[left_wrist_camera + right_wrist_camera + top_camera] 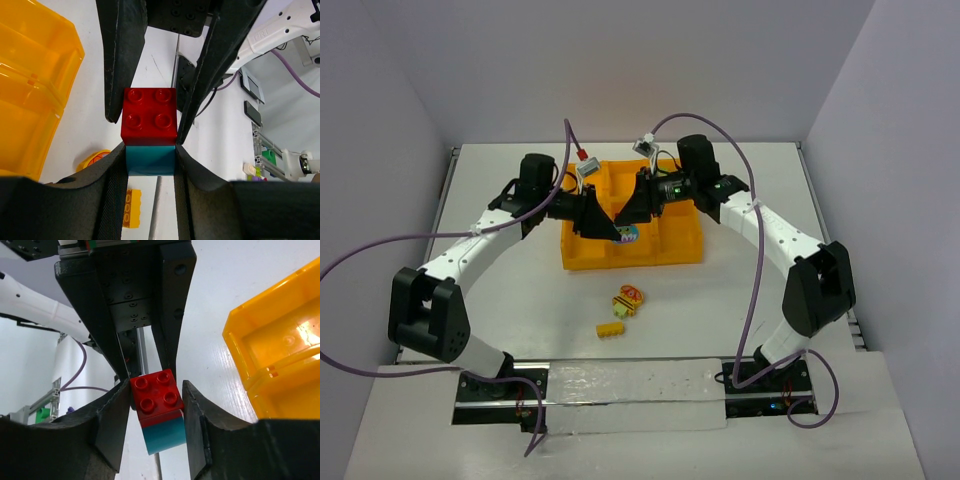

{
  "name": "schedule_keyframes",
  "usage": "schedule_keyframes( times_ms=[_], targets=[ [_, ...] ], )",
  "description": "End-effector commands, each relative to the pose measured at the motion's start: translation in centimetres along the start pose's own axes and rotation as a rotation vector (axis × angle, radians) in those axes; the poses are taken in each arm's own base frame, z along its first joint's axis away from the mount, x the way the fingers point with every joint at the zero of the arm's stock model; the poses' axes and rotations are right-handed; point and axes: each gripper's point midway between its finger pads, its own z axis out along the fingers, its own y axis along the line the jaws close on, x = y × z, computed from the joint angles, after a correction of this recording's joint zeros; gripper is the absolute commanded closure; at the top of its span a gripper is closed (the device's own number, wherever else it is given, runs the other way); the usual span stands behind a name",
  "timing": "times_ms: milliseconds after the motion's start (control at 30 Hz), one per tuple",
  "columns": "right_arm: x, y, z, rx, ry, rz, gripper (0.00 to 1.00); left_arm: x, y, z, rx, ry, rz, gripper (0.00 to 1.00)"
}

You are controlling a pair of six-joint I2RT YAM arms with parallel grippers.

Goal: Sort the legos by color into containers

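Top: left gripper (609, 227) and right gripper (622, 214) sit tip to tip over the orange tray (682, 250), with the red-teal lego pair (628, 231) between them.

Left wrist: my fingers (115, 190) clamp the teal half. Studs face the camera and the long axis runs up-down in frame. I can't read the lettering on the white arm link (280, 27).

Right wrist: jaws pinch the same pair, red uppermost.

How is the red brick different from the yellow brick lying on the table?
Red brick is square, four studs; yellow brick is long, narrow. Red, joined to a teal brick, is held aloft by left gripper and right gripper; yellow lies loose on the table. Both are studded.
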Motion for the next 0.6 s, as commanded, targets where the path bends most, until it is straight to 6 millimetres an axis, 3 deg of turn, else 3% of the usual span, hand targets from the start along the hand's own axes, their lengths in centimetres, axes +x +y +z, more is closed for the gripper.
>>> schedule_keyframes(
  times_ms=[0,233,333,367,467,500,567],
  targets=[
    [-0.4,1.6,-0.3,-0.078,-0.009,-0.039,0.58,-1.8,-1.4,-0.6,-0.004,-0.026,0.116,1.00],
    [-0.2,1.8,-0.5,-0.089,-0.010,-0.039,0.93,-1.8,-1.2,-0.6,-0.014,-0.025,0.112,1.00],
    [-0.2,1.9,-0.6,-0.088,-0.015,-0.039,1.00,-2.2,-0.8,-0.7,-0.032,-0.032,0.107,0.97],
    [-0.2,1.9,-0.6,-0.084,-0.016,-0.036,1.00,-2.3,-0.9,-0.7,-0.026,-0.033,0.108,0.91],
    [-0.3,1.5,-0.5,-0.059,-0.023,-0.021,1.00,-2.8,-0.9,-0.7,-0.020,-0.039,0.105,0.28],
    [-0.4,1.3,-0.5,-0.049,-0.029,-0.018,1.00,-2.8,-0.9,-0.7,-0.018,-0.041,0.106,0.18],
    [-0.6,1.2,-0.5,-0.034,-0.042,-0.001,1.00,-3.0,-1.0,-0.7,-0.018,-0.049,0.108,0.05]
  ],
)
